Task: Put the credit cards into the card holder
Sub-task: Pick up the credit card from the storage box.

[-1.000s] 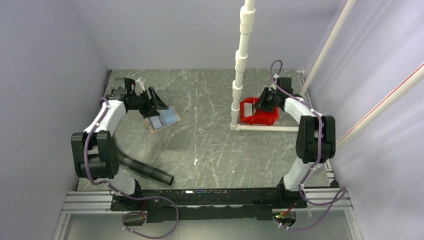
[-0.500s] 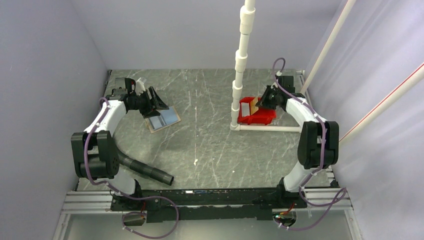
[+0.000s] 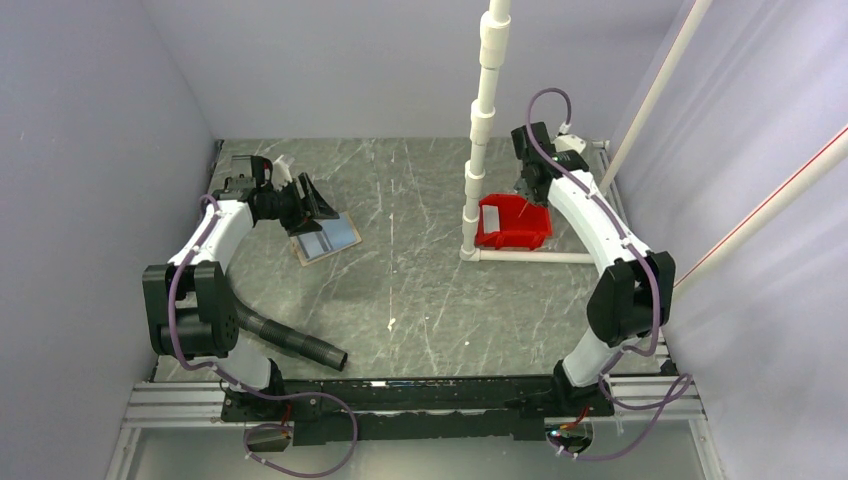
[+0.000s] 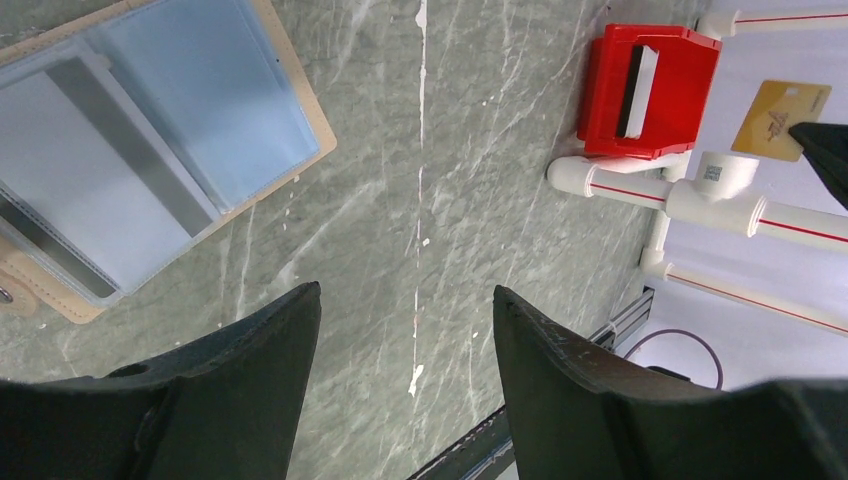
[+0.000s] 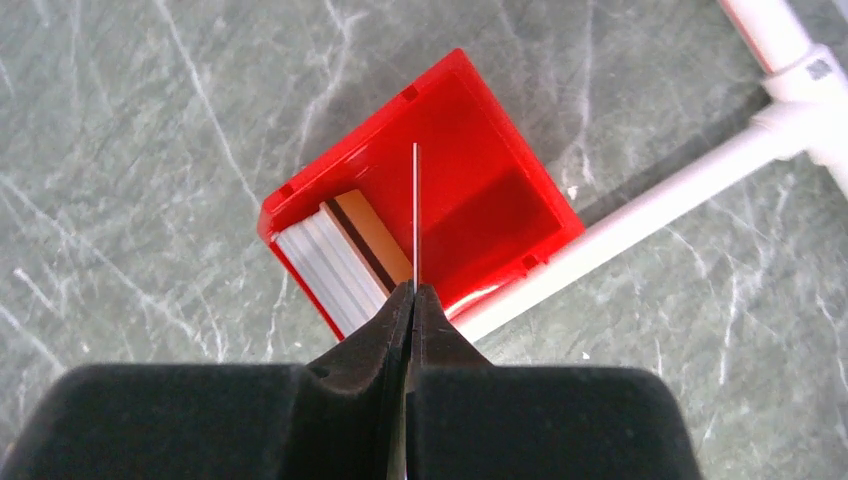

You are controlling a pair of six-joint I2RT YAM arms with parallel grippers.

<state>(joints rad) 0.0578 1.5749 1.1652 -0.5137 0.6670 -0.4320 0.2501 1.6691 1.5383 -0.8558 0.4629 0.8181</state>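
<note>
**A:** Top view, status?

**B:** The card holder (image 3: 325,238) lies open on the desk (image 3: 420,290), left side, right by the left gripper (image 3: 312,208). The right gripper (image 3: 528,188) hangs over the red tray (image 3: 515,228), well apart from the holder. Its load is too small to read here.

**A:** Left wrist view?

**B:** Left jaws are spread with nothing between them. Below them the holder shows its bluish sleeves. I cannot tell whether any sleeve is filled. In the distance, a gold credit card (image 4: 780,105) hangs in the air over the tray, pinched at one corner.

**A:** Right wrist view?

**B:** Right jaws are closed on that card, which is seen edge-on as a thin pale line. Beneath it, the tray holds a stack of cards (image 5: 340,250) on edge against one wall: pale ones, plus a tan one.

**A:** Progress?

**B:** Early, by my reading. One card is lifted and none is confirmed stowed. What's left is to carry it across, sleeve it, then work through the stack.
</note>
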